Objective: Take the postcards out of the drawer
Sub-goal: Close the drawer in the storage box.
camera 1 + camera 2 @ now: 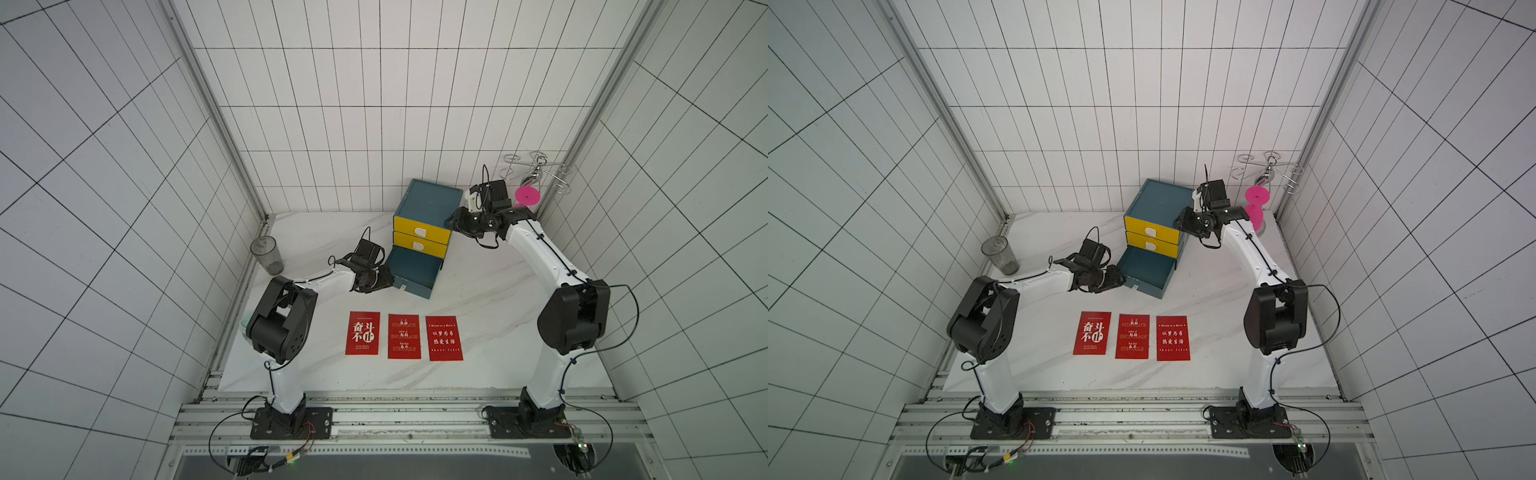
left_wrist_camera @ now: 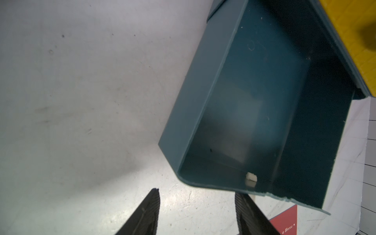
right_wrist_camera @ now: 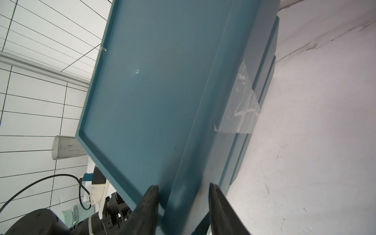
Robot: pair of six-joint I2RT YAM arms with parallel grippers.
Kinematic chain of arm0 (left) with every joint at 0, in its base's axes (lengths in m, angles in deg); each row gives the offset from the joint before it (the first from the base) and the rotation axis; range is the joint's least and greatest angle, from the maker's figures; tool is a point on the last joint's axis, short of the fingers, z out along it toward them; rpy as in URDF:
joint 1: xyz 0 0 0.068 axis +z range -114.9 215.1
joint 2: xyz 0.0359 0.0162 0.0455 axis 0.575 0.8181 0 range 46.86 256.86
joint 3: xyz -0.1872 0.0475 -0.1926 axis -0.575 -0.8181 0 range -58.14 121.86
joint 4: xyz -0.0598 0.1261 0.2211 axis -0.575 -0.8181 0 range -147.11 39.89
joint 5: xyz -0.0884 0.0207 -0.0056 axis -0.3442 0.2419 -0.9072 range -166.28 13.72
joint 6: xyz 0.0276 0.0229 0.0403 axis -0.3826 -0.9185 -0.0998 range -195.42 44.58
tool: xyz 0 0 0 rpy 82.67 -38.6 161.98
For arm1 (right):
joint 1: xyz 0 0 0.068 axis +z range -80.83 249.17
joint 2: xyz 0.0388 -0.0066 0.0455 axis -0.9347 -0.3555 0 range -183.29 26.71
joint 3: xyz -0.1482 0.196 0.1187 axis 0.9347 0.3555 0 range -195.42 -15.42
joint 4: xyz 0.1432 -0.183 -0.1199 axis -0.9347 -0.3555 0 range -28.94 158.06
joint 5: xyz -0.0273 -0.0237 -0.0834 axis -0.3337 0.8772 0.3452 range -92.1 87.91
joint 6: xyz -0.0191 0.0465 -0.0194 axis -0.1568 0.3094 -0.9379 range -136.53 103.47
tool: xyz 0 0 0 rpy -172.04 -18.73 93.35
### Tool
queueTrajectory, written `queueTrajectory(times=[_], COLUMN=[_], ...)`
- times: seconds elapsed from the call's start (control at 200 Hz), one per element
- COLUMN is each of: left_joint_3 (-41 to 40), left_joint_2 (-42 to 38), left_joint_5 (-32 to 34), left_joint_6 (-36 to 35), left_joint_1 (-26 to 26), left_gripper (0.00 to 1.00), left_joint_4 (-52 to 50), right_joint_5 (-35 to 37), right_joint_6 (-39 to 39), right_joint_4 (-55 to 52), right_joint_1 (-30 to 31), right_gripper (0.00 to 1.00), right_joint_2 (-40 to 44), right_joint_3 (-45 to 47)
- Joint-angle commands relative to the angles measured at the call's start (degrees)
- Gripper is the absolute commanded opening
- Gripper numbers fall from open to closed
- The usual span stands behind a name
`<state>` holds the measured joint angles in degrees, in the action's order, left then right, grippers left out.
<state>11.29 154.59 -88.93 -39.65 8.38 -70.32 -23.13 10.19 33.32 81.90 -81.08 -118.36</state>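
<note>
The postcards [image 1: 404, 336] are laid flat on the table [image 1: 498, 332], three in a row near its front edge, side by side but not touching, their long axes running front to back. None is left in the drawer [image 1: 415, 268], whose floor is shown bare in the left wrist view, so the removal is judged done. From the left gripper [image 2: 196, 191] they lie back toward the robot's base, well apart. That gripper is held just beside the drawer's front corner, jaws apart and empty, and is judged the nearer. The right gripper [image 3: 183, 185] is set astride the cabinet's [image 1: 428, 199] top edge, farther off. Whether it is clamped there cannot be told.
</note>
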Motion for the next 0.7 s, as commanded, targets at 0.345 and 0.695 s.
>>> queueTrajectory(times=[0.345, 0.695], left_joint_3=[6.4, 10.1], left_joint_2=[7.0, 12.6], left_joint_5=[-1.1, -4.2], left_joint_6=[2.8, 8.0], left_joint_1=[0.1, 2.0], left_gripper=[0.58, 0.58], left_joint_4=[8.1, 14.1], right_joint_5=[-0.8, -1.1], right_joint_6=[-0.4, 0.2], right_joint_4=[-2.9, -2.4], right_joint_1=[-0.3, -0.3], right_gripper=[0.42, 0.42], right_joint_2=[-2.2, -2.3], right_joint_3=[0.5, 0.6])
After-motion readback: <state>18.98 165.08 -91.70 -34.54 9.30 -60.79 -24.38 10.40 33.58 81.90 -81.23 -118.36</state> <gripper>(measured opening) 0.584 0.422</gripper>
